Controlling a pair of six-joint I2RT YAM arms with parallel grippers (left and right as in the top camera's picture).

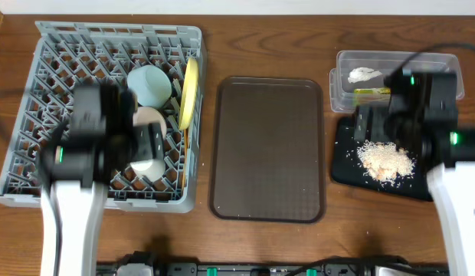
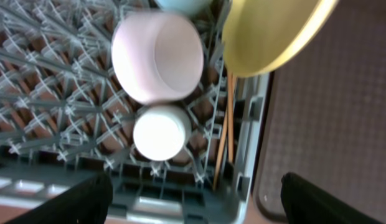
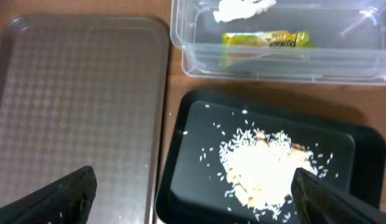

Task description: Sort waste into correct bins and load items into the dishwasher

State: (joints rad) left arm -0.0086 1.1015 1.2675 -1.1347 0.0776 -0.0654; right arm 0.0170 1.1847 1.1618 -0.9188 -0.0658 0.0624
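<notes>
The grey dishwasher rack (image 1: pixel 38 92) holds a light-blue bowl (image 1: pixel 149 84), a white bowl (image 2: pixel 159 56), a small white cup (image 2: pixel 160 132), an upright yellow plate (image 1: pixel 190 92) and chopsticks (image 2: pixel 224 134) along its right wall. My left gripper (image 2: pixel 196 205) hangs open high above the cup, at the rack's near edge, holding nothing. The clear tub (image 3: pixel 180 50) contains the tissue (image 3: pixel 243 9) and the wrapper (image 3: pixel 268 39). Rice-like crumbs (image 3: pixel 261 168) lie piled on the black tray (image 3: pixel 193 143). My right gripper (image 3: pixel 193 202) is open and empty over that tray's left part.
A large dark brown serving tray (image 1: pixel 268 149) lies between the rack and the black tray, with nothing on it. A few stray grains are scattered around the crumb pile. Brown wooden tabletop surrounds everything.
</notes>
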